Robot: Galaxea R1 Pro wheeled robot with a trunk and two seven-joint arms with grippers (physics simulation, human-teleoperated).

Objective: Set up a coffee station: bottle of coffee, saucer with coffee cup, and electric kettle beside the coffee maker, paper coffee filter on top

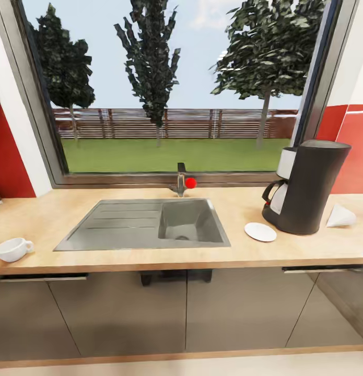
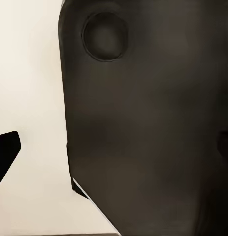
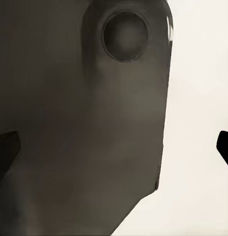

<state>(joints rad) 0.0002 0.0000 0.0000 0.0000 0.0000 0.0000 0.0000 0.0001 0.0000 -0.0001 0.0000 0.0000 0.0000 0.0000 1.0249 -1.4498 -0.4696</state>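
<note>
The coffee maker (image 1: 309, 188) stands at the right of the kitchen countertop (image 1: 45, 214), tall and dark grey with a small carafe on its left side. The white saucer (image 1: 260, 232) lies flat just left of it. To its right, the paper coffee filter (image 1: 340, 216) lies on its side. The coffee cup (image 1: 13, 249) sits far left near the front edge. The bottle of coffee, kitchen shelf and electric kettle are out of view. My left gripper (image 2: 114, 147) and right gripper (image 3: 114, 147) are open and empty, facing dark robot bodywork.
A grey inset sink (image 1: 150, 224) with a drainboard fills the counter's middle, with a faucet (image 1: 181, 180) behind it under a wide window. Grey cabinet doors (image 1: 233, 313) run below the front edge. Red wall panels (image 1: 353, 151) flank the window.
</note>
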